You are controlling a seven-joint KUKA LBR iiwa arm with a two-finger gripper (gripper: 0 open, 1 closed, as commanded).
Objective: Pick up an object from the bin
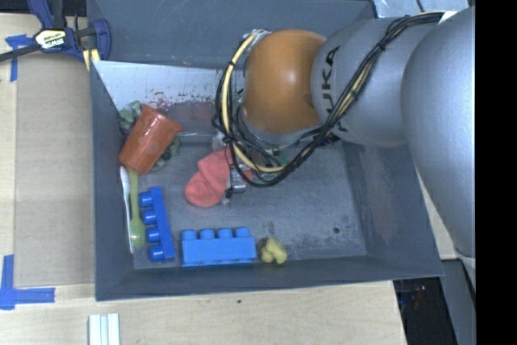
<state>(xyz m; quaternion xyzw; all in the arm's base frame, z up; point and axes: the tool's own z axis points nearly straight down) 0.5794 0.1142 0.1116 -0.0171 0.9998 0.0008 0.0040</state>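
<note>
The arm (404, 85) reaches into the bin (355, 222) from the right. Its rounded orange cover (279, 81) hangs over the middle of the bin, with black and yellow cables (230, 93) looped round it. The gripper (233, 174) sits low beneath that cover, mostly hidden by it and the cables. Whether it is wide, narrow or holding anything cannot be told.

Its visible tip is right against the right edge of a soft pink lump (206, 182), which lies on the bin floor a little left of centre. The view does not settle whether the lump is gripped or only touched.

To the left of the lump, an orange cup (148, 140) lies tipped on its side against the left wall. A grey-green thing (129, 117) is partly hidden behind it on the far side.

Nearer, along the left wall, a narrow blue brick (156, 224) lies lengthwise with a pale stick (129, 206) just beside it on the left. A wider blue brick (216, 246) lies along the near wall, close to the end of the narrow one. Just to its right is a small yellow piece (273, 251). The right part of the bin floor is bare grey metal.
</note>
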